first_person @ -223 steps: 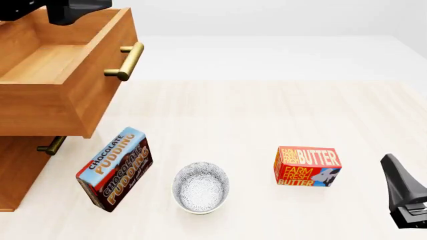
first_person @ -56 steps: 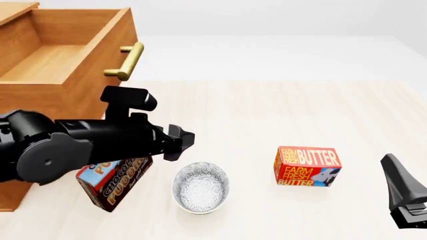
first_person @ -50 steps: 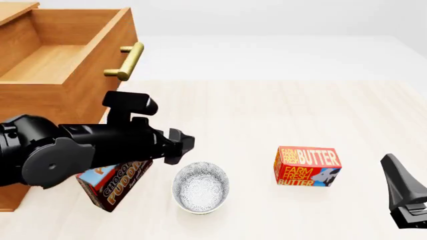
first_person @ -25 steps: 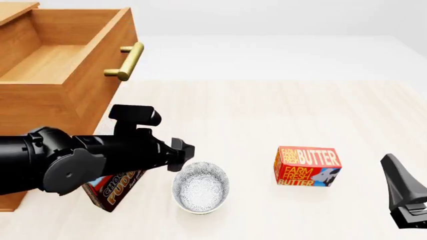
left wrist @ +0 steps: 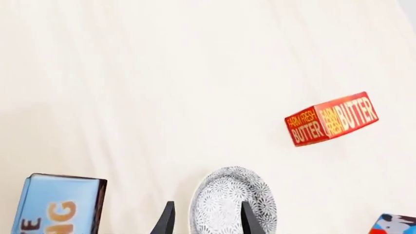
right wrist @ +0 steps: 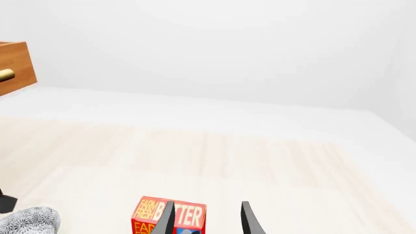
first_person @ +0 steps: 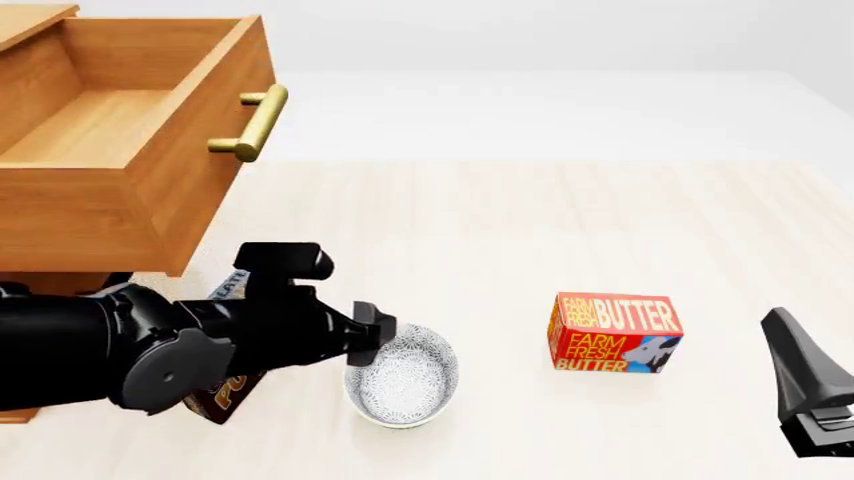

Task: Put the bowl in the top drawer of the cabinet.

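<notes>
The bowl (first_person: 402, 376) stands upright on the pale wooden worktop (first_person: 534, 230), between the chocolate pudding box (first_person: 220, 392) and the butter box (first_person: 615, 333), near the front edge. It has not moved since the earlier pictures. It is small and round, white with a fine dark floral pattern over its whole surface.

The left tool (first_person: 378, 336) has come lower and nearer than half a second ago, and now it is at the bowl's left rim. In the left wrist view its two thin dark fingers (left wrist: 248, 218) are spread apart, one over the patterned inside of the bowl (left wrist: 233, 204) and the other outside the rim, so the left tool (left wrist: 205, 219) is released and grasps nothing. The black, rounded left arm now hides most of the pudding box, more than before.

The butter box is a red and orange carton and lies to the right of the bowl, well apart from it. The right tool (right wrist: 206, 218) is unchanged at the right edge of the front view, its fingers parted and holding nothing.

The top drawer (first_person: 127, 130) of the cabinet (first_person: 40, 330) stands pulled out as before, a deep light-brown wooden box with a horizontal brass bar handle (first_person: 254, 122).
</notes>
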